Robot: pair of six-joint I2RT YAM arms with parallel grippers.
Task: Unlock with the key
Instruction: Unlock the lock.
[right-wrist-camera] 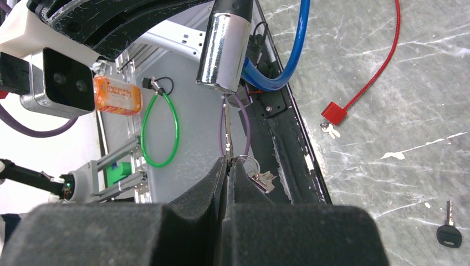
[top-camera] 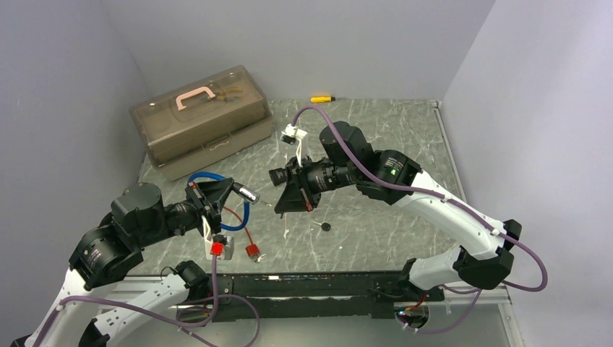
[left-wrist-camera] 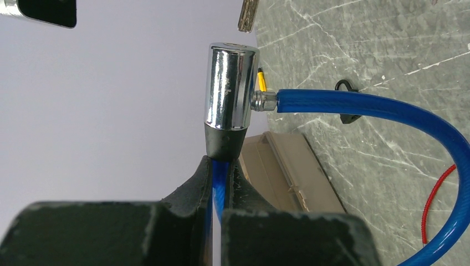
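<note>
We judged the main risk to be a miss at the keyway. In the left wrist view the key [left-wrist-camera: 248, 15] hung just past the open face of the lock cylinder [left-wrist-camera: 230, 88], at about 1 o'clock of it, apart from it and a little off its centre line. Pushed from there, the tip could land on the chrome rim and skid off.

The hold would be as much to blame as the aim. The left gripper [left-wrist-camera: 220, 166] was pressed together on the blue cable [left-wrist-camera: 360, 105] just below the cylinder's black collar, not on the cylinder itself, so a sideways shove could swing the body on that flexible stem. The right gripper [right-wrist-camera: 228, 166] pinched the key near its head, with the key ring [right-wrist-camera: 252, 165] and spare keys [right-wrist-camera: 265, 180] hanging loose beside the jaws. If the blade jammed, it could twist in the grip.

In the top view the cylinder [top-camera: 248, 194] was held in the air between the two grippers. Its long axis ran from 10 to 4 o'clock, with the keyway end at 4 o'clock. The key pointed back toward 10 o'clock, nearly in line with it. We could not tell whether the blade was turned to suit the slot.
</note>
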